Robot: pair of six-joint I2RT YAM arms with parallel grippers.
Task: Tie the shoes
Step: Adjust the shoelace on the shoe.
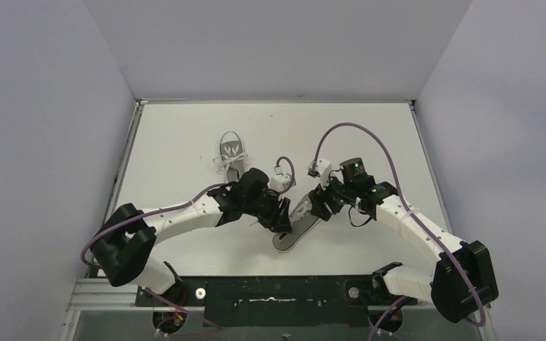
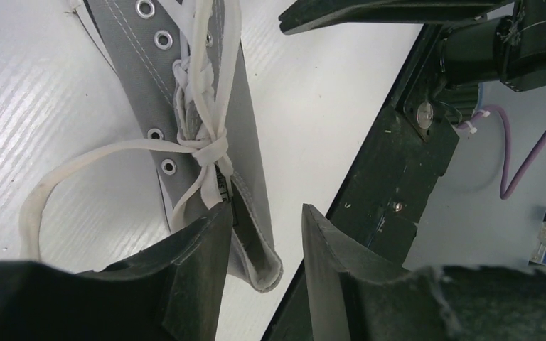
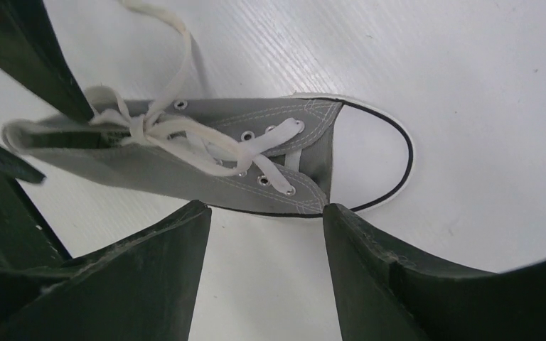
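Table (image 1: pixel 185 142) lies white under both my arms. The near shoe (image 3: pixel 185 160) lies just past my right gripper (image 3: pixel 264 213), toe toward its right finger, heel just ahead of my left gripper (image 2: pixel 264 213). The far shoe (image 1: pixel 231 150) sits well beyond my left gripper. Both grippers are released, fingers spread, grasping nothing. A knotted white lace (image 2: pixel 210 145) crosses the near shoe's tongue.

No readable text or numbers, dark tag (image 2: pixel 222 186) on the shoe (image 2: pixel 249 170) too blurred to read
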